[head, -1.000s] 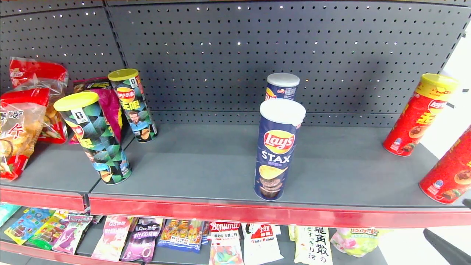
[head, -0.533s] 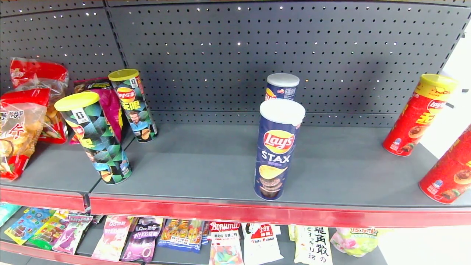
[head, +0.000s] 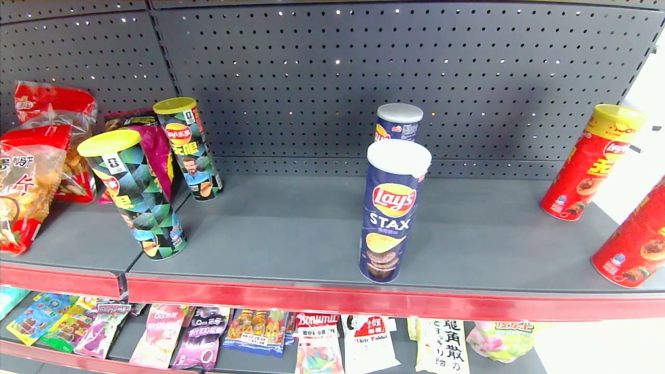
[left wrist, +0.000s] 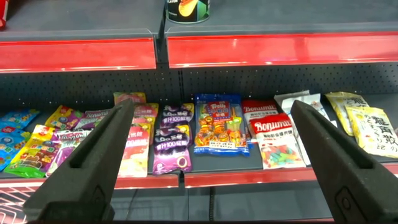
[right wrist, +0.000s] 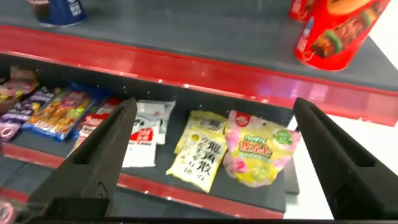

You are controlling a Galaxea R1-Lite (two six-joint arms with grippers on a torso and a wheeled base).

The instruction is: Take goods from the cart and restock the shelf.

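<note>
Left gripper [left wrist: 212, 107] spread wide, empty, facing the lower shelf [left wrist: 249, 177] of candy packets [left wrist: 216, 124]. Right gripper [right wrist: 215, 104] also released, nothing between its fingers. Upper shelf [head: 291, 234]: blue can [head: 392, 208] upright at mid-front, second blue can [head: 398, 122] behind it at 12 o'clock, green cans [head: 132, 195] at 9, red cans [head: 592, 161] at 3.

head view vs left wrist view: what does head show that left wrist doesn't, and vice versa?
Head view adds: front blue canister, rear blue canister, a red canister, pegboard back. Left wrist view adds: the left hand, open. Both: red shelf edge, candy bags on the lower shelf, base of the front green canister.
</note>
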